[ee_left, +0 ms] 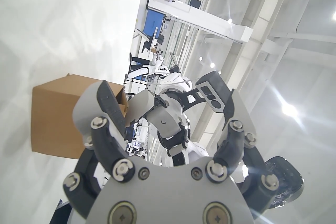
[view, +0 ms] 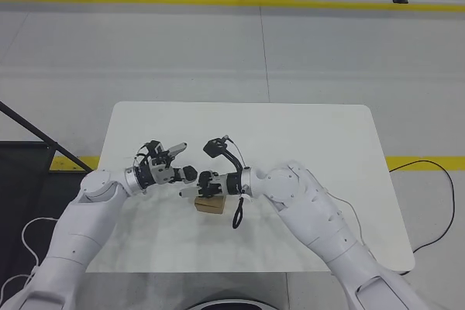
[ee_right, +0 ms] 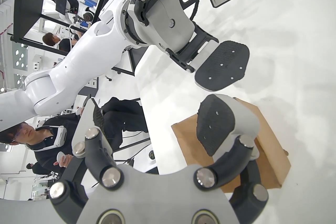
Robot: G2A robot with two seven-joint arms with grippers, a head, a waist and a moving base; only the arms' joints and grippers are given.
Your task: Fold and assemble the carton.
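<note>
Where carton [view: 210, 206] lies, right fingers [ee_right: 215, 128] spread just beside

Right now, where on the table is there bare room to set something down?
The far strip of the table beyond both grippers is bare, and so is the far right part out to its edge. The near middle is crowded: the open left gripper and the open right gripper sit close by the carton.

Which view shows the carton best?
Left wrist view: the carton shows large, with one side mostly clear. Right wrist view: a finger covers part of it. Top view: small, partly hidden.
</note>
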